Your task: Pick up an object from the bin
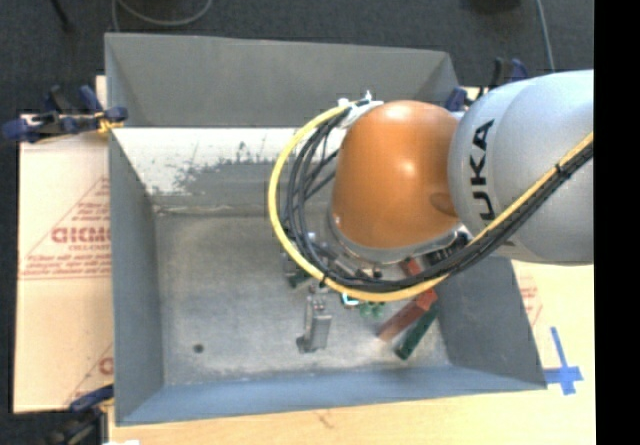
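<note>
Grey metal bin (135, 273) mostly bare, gripper (316, 325) low at centre-bottom, spread impossible to tell; just right of it, red bar (405, 318) and green bar (415, 338) side by side, probably light and stiff, best pinched across the narrow width.

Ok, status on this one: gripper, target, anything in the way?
Gripper low over the bin floor, front centre. Nearest things: red-brown bar and green bar, view-right of it, partly under the orange cover. No grasp visible yet.
</note>
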Tool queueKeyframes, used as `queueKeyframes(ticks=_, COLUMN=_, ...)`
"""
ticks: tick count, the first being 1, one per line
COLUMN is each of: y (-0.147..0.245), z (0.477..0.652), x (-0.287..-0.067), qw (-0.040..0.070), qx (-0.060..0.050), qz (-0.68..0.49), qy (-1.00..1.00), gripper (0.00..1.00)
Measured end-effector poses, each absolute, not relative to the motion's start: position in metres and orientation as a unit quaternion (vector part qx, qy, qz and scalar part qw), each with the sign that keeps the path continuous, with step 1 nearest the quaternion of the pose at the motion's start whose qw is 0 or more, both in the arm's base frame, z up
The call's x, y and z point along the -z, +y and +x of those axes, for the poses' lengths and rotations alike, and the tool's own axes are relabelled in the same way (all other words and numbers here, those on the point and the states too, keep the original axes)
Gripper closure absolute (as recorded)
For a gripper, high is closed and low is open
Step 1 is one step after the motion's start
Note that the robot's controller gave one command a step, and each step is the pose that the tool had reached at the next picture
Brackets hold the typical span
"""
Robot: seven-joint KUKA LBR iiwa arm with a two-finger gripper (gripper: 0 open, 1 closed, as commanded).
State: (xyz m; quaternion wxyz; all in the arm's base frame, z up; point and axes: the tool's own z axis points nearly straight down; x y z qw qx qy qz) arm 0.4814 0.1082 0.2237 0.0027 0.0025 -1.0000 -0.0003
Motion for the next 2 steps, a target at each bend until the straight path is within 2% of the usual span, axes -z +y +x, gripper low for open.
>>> queueKeyframes(ticks=1, y=0.029, z=0.562, x=-0.066, qw=0.0, qx=-0.001, qz=0.076, qy=-0.997, gripper=0.0)
queueKeyframes(ticks=2, y=0.044, z=0.59, x=-0.102, qw=-0.004, qx=-0.001, qz=0.112, qy=-0.994, gripper=0.0)
